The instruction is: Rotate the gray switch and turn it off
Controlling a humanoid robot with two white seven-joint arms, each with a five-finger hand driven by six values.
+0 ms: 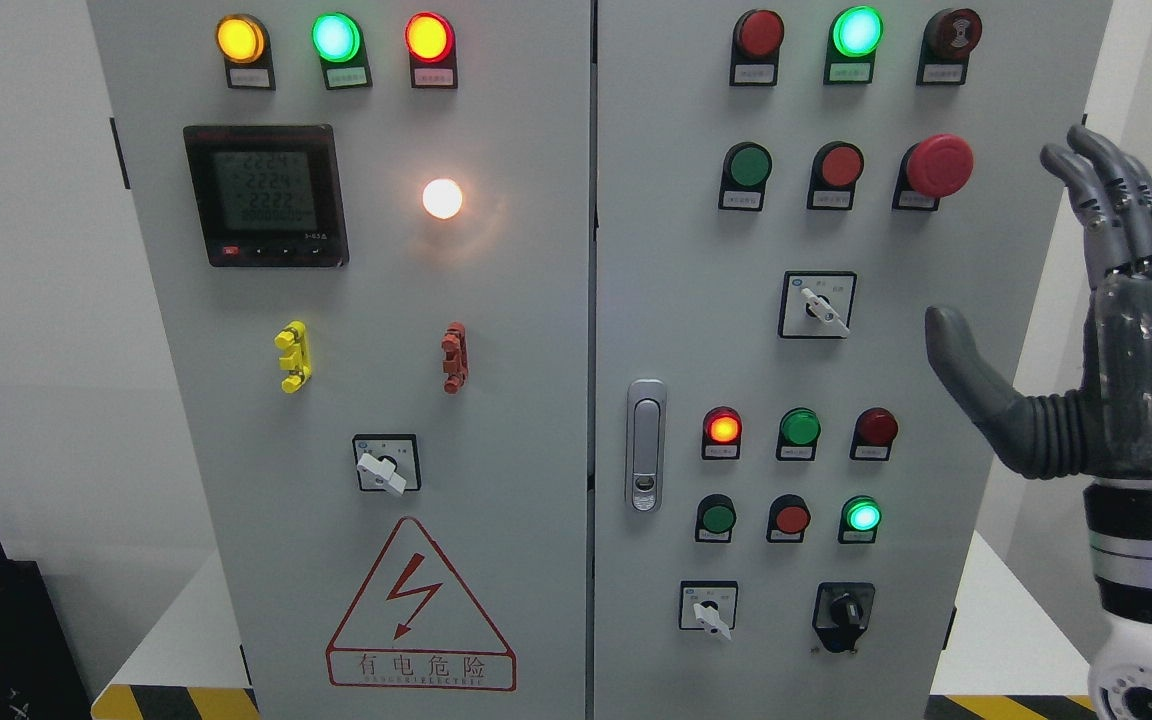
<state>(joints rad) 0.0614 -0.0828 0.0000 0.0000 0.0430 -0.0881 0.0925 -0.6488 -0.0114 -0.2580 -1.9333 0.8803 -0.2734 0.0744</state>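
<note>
Hovering right of the cabinet (496, 330), the right hand (1086, 370) has fingers (1111, 190) spread, grasping nothing. Nearest gray switch (824, 308), mid-right door, appears untouched and well apart; reaching, gripping and rotating remain.

You see the robot's dark grey right hand (1086, 330) raised at the right edge, fingers spread, thumb out, holding nothing and clear of the pale grey metal cabinet (536, 420). Left of the thumb sits a white-handled rotary switch on a black-framed square plate (819, 305), its handle tilted down-right.
</note>
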